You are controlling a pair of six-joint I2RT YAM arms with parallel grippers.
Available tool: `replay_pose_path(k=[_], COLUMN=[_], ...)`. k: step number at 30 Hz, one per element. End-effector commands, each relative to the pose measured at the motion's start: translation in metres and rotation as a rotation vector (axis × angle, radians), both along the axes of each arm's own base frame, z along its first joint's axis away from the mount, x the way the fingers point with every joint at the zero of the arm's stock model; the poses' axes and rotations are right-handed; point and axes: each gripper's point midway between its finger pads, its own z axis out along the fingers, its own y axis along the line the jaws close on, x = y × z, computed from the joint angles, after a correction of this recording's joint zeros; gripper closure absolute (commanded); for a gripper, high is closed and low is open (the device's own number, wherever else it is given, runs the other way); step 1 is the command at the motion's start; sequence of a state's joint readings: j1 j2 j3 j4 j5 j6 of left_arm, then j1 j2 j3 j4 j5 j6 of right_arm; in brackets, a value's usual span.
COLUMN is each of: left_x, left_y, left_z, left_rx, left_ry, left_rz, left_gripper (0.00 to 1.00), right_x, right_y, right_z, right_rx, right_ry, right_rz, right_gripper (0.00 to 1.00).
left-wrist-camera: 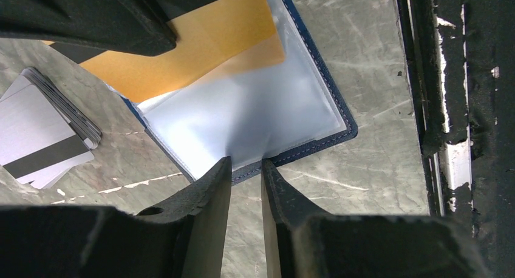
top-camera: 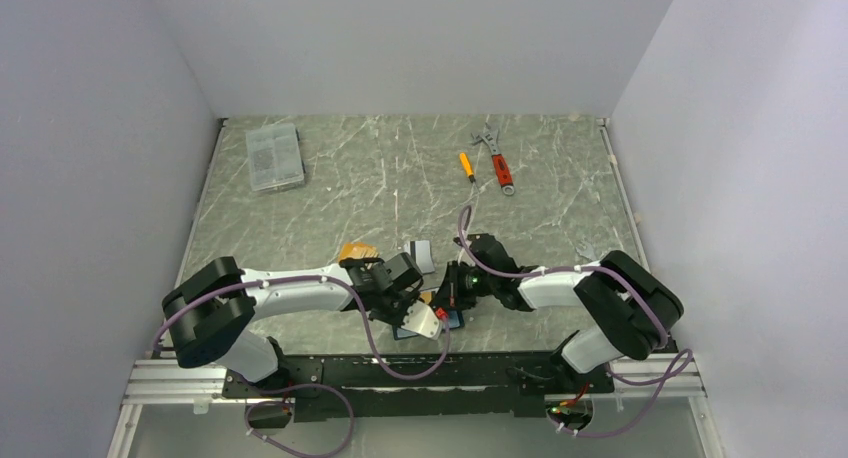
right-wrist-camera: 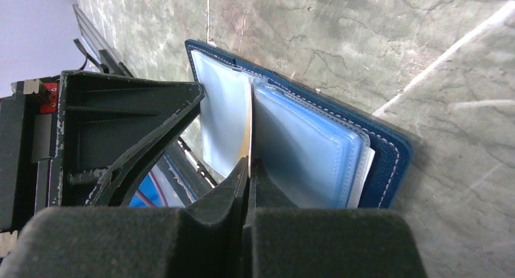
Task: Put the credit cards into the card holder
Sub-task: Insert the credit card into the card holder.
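The navy card holder (left-wrist-camera: 340,132) lies open near the table's front edge, its clear sleeves (left-wrist-camera: 255,108) facing up. An orange credit card (left-wrist-camera: 200,44) sits partly inside one sleeve. My right gripper (right-wrist-camera: 249,166) is shut on that card, which shows edge-on (right-wrist-camera: 249,126) between blue-tinted sleeves of the holder (right-wrist-camera: 388,162). My left gripper (left-wrist-camera: 246,166) has its tips at the holder's near edge with a narrow gap between them. A stack of cards (left-wrist-camera: 42,138), topped by a white-grey one with a black stripe, lies beside the holder. In the top view both grippers (top-camera: 425,318) (top-camera: 450,293) meet over the holder.
More cards lie behind the arms, orange ones (top-camera: 357,250) and a grey one (top-camera: 420,253). A clear plastic box (top-camera: 274,156) stands at the back left. A wrench (top-camera: 497,163) and a screwdriver (top-camera: 466,166) lie at the back. The black rail (left-wrist-camera: 449,108) runs close along the table's front edge.
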State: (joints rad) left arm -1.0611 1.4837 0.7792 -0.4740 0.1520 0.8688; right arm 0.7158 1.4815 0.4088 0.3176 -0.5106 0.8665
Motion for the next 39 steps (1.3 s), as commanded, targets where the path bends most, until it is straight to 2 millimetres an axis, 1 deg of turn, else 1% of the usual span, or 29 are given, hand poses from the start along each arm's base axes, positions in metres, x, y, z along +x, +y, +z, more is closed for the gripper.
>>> replay_pose_path(k=[1, 6, 17, 24, 25, 27, 30, 32, 35, 39], left_x=[-0.002, 0.000, 0.005, 0.009, 0.008, 0.008, 0.008, 0.008, 0.008, 0.008], left_y=[0.006, 0.007, 0.001, 0.000, 0.000, 0.002, 0.006, 0.008, 0.008, 0.009], left_z=[-0.010, -0.010, -0.010, -0.009, -0.009, -0.009, -0.008, -0.009, -0.009, -0.008], left_rx=[0.052, 0.055, 0.051, 0.050, 0.051, 0.050, 0.051, 0.057, 0.057, 0.055], left_ry=[0.006, -0.003, -0.025, -0.043, -0.041, -0.043, -0.053, -0.057, -0.057, -0.055], left_rz=[0.015, 0.016, 0.022, 0.029, 0.032, 0.032, 0.032, 0.037, 0.041, 0.045], left_gripper=[0.70, 0.71, 0.73, 0.75, 0.75, 0.75, 0.76, 0.76, 0.76, 0.77], right_x=[-0.007, -0.012, -0.021, -0.019, -0.018, -0.013, -0.007, -0.005, -0.004, -0.002], right_y=[-0.001, -0.007, -0.008, -0.010, -0.010, -0.016, -0.026, -0.030, -0.034, -0.038], right_z=[-0.013, -0.019, -0.033, -0.034, -0.032, -0.029, -0.022, -0.020, -0.020, -0.016], right_rx=[-0.043, -0.081, -0.121, -0.149, -0.157, -0.199, -0.261, -0.288, -0.318, -0.348], right_ry=[0.018, 0.030, 0.086, 0.098, 0.091, 0.068, 0.042, 0.031, 0.033, 0.017], right_rz=[0.033, 0.051, 0.128, 0.126, 0.127, 0.107, 0.077, 0.068, 0.062, 0.053], right_gripper=[1.00, 1.00, 1.00, 1.00, 0.95, 0.81, 0.63, 0.57, 0.52, 0.50])
